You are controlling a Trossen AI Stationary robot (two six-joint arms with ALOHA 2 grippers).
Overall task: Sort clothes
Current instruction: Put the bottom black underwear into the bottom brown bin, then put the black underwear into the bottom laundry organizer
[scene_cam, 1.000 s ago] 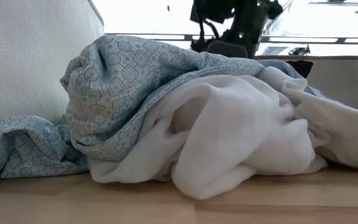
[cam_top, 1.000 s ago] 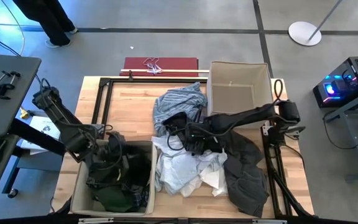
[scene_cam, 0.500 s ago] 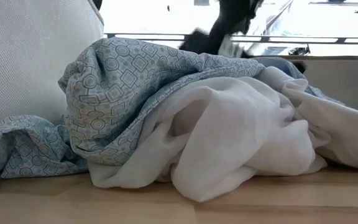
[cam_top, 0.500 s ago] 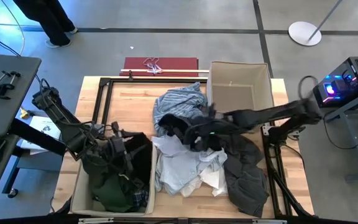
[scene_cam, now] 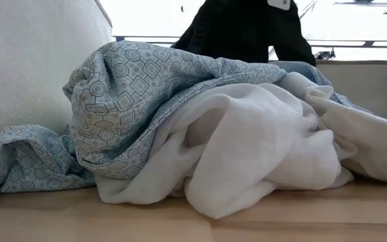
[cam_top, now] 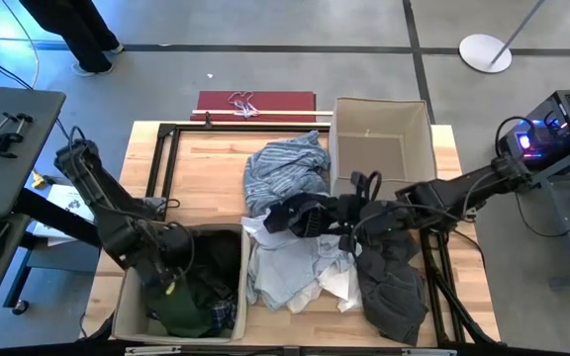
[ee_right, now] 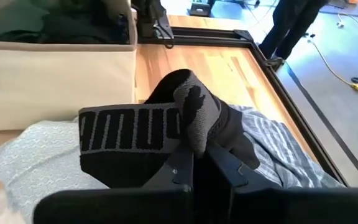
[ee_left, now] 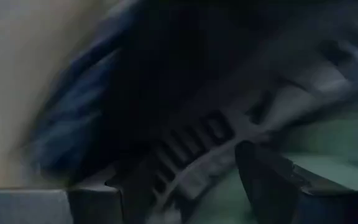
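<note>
We count two beige fabric boxes [cam_top: 382,138], two arms, and roughly five loose garments [cam_top: 285,168] heaped between them.

Beige fabric boxes [cam_top: 382,124]; wooden table [cam_top: 206,168]

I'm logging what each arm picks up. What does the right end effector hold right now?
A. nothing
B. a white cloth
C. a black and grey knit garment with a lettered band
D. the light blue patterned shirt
C: in the right wrist view the right end effector is shut on the black and grey knit garment, lifted above the light blue striped shirt; the high view shows the same dark piece at its tip.
</note>
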